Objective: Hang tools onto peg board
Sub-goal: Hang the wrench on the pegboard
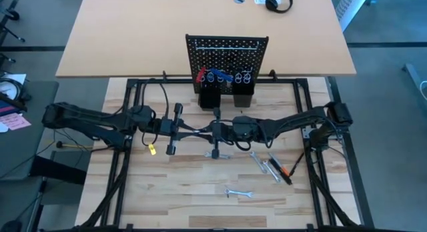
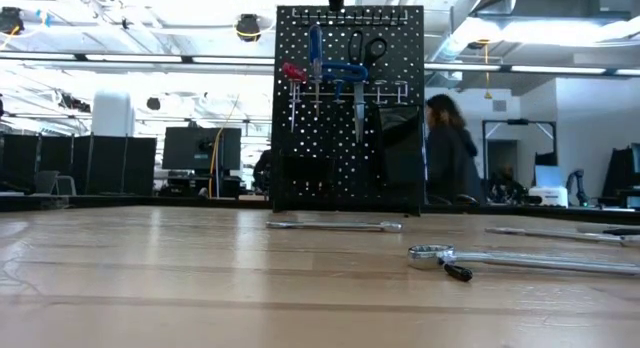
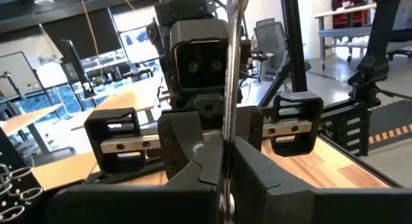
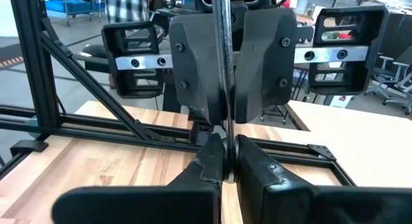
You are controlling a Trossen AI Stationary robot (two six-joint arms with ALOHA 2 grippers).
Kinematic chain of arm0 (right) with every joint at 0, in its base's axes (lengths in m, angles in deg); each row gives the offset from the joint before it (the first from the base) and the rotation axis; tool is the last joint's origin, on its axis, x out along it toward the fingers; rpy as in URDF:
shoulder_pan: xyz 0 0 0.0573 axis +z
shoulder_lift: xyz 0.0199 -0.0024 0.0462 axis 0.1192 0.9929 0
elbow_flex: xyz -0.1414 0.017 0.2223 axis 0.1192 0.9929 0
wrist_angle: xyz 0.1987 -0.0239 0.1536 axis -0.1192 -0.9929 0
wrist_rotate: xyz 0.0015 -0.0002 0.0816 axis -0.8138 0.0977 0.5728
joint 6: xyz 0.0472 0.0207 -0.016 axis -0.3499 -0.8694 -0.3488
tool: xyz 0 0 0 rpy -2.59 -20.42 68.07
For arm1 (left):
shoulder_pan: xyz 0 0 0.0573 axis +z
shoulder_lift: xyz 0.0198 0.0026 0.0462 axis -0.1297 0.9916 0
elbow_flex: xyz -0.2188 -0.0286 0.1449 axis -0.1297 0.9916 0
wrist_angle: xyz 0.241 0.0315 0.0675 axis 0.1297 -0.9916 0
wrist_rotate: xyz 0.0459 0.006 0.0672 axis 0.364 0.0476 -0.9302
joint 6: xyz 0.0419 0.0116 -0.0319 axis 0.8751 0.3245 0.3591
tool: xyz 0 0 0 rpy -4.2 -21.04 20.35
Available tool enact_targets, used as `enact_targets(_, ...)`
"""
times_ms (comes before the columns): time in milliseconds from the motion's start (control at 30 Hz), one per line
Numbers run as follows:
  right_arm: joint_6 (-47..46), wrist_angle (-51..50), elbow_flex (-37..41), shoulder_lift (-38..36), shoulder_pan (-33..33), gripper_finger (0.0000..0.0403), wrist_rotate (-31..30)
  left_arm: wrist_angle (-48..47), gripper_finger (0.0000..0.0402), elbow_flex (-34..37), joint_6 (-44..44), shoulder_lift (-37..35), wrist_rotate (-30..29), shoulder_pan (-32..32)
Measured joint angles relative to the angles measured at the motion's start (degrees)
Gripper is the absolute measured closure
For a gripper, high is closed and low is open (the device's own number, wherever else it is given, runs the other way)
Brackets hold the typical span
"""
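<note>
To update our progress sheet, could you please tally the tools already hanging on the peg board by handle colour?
Red handle: 1
Blue handles, a screwdriver and a T-key: 2
Black scissors: 1
Total on the peg board: 4
Not counted: 1 wrench, clamped by both the left gripper and the right gripper.
</note>
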Motion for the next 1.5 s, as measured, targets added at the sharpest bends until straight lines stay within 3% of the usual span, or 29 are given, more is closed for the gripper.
enact_targets(333, -0.1, -0.3, 0.0, 0.0, 0.0, 0.0374, -0.1, 0.9, 0.0399, 0.0, 0.0, 1.0, -2.6, -0.1)
enact_targets(533, 0.3, -2.6, 0.0, 0.0, -0.1, 0.0287, -0.2, 0.2, 0.0401, 0.2, -1.0, 1.4, -4.0, -0.2)
enact_targets(700, -1.4, -19.7, -0.1, -6.1, 0.4, 0.0217, -5.8, 0.6, 0.0401, 0.1, -2.8, 1.3, -4.9, -0.2)
enact_targets(900, -10.2, -40.9, -0.1, -14.8, 5.0, 0.0205, -19.1, 4.9, 0.0401, -0.3, -7.2, 1.3, -6.9, 4.3)
enact_targets(967, -12.2, -44.0, -0.1, -16.5, 7.3, 0.021, -22.7, 5.2, 0.0401, -2.5, -10.1, 1.5, -5.0, 8.1)
enact_targets(1200, -11.6, -46.3, -0.1, -16.5, 15.1, 0.0233, -34.0, -3.6, 0.0401, -17.3, -26.0, 7.7, 10.6, 24.0)
enact_targets(1367, -8.6, -46.3, -0.1, -16.3, 17.6, 0.0245, -39.4, -9.8, 0.0401, -27.6, -31.5, 15.5, 14.3, 29.1)
enact_targets(1500, -8.5, -46.7, -0.1, -16.3, 18.1, 0.0252, -40.7, -9.9, 0.0401, -31.1, -35.2, 19.7, 15.5, 31.3)
